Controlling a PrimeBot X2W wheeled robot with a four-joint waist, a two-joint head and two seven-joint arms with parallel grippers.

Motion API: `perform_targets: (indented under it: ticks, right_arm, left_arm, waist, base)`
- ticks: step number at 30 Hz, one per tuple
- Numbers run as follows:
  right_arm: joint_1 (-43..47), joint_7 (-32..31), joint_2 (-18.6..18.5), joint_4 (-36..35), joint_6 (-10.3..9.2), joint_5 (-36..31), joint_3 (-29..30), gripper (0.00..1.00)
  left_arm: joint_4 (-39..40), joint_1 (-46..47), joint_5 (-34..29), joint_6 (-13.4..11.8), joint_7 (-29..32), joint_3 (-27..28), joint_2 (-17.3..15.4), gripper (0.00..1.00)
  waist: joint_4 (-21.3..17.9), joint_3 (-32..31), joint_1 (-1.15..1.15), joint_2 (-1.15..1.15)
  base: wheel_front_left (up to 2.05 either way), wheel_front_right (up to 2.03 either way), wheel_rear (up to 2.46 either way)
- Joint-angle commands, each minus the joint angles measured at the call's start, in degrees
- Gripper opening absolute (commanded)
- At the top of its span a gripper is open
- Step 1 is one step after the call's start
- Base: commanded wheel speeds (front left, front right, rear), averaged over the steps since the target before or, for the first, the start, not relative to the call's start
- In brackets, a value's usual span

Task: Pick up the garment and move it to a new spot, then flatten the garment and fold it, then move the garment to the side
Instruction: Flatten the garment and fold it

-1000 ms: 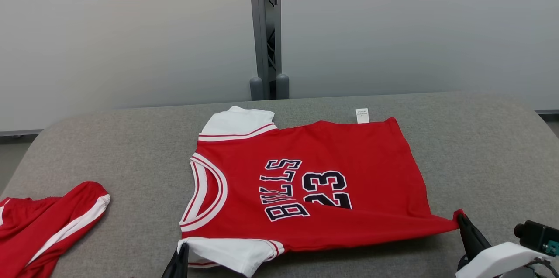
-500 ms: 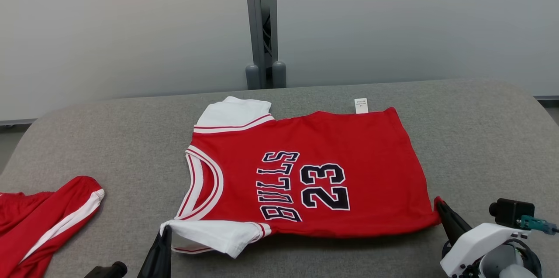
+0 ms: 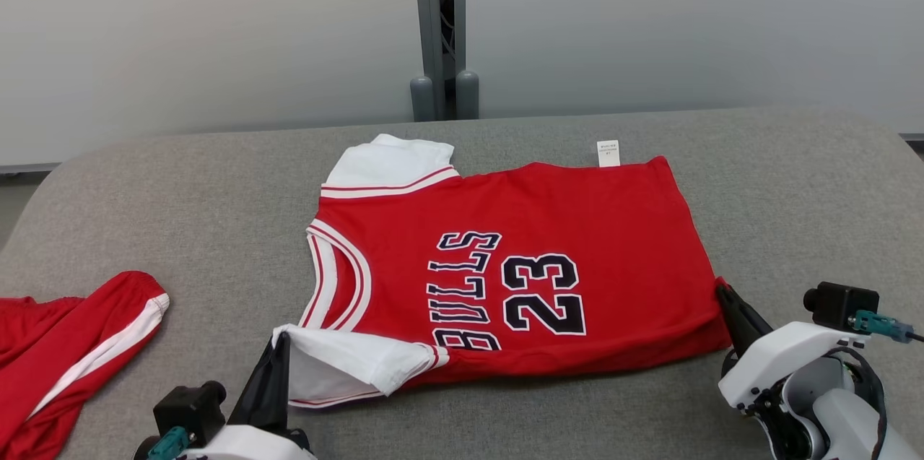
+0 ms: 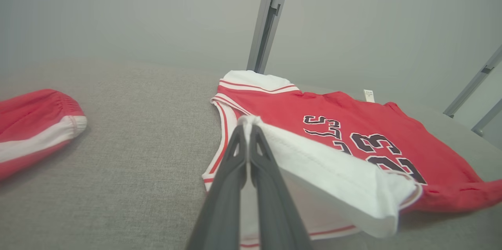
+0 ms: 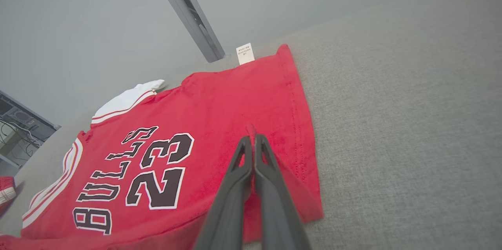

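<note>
Jersey (image 3: pixel 548 229) raised, pinched by left tool (image 3: pixel 280 341), right tool (image 3: pixel 722 292)

A red cloth piece with a white stripe (image 3: pixel 72 352) lies at the lower left of the frame on the grey fabric-covered counter (image 3: pixel 794 178). Beyond the counter's far edge, at upper centre, a grey metal post (image 3: pixel 439 19) rises between pale wall panels (image 3: pixel 180 34), two rounded grey caps (image 3: pixel 423 97) at its foot.
</note>
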State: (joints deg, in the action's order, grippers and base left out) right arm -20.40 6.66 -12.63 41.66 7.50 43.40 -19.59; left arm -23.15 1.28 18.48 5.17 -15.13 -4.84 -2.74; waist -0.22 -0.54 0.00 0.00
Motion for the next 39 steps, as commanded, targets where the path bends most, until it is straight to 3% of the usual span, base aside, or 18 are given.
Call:
perform_targets:
  ticks: [1,18,37,38,39]
  right_arm:
    - [-0.98,0.64,-0.06,0.49,-0.02,0.48,-0.25,0.0]
    - [-11.83,3.81,1.98,9.8,-0.02,3.53,-2.66,0.0]
    - [-17.06,6.99,3.03,16.33,-0.02,6.98,-8.54,0.0]
    - [-17.37,7.2,2.92,16.52,-0.02,7.09,-8.8,0.31]
    - [-17.58,7.24,2.87,16.68,-0.02,7.27,-9.08,0.64]
  left_arm:
    - [-0.61,1.56,-0.41,0.09,-0.01,0.03,-0.32,0.0]
    - [-11.66,13.41,-1.17,-0.36,-0.01,2.1,-0.33,0.0]
    - [-14.74,17.13,0.45,-1.66,-0.01,2.44,-0.33,0.0]
    - [-14.85,17.11,0.5,-1.7,-0.01,2.34,-0.34,0.38]
    - [-14.93,17.09,0.65,-1.87,-0.01,2.27,-0.34,0.86]
  waist:
    - [-0.24,0.52,0.0,0.0]
    - [-1.63,6.75,0.0,0.0]
    - [-1.44,9.82,0.0,0.0]
    - [-1.38,9.93,0.0,0.0]
    - [-1.29,10.01,0.0,0.0]
  base:
    - [0.0,0.0,0.0]
    - [0.0,0.0,0.0]
    - [0.0,0.0,0.0]
    - [0.0,0.0,0.0]
    - [0.0,0.0,0.0]
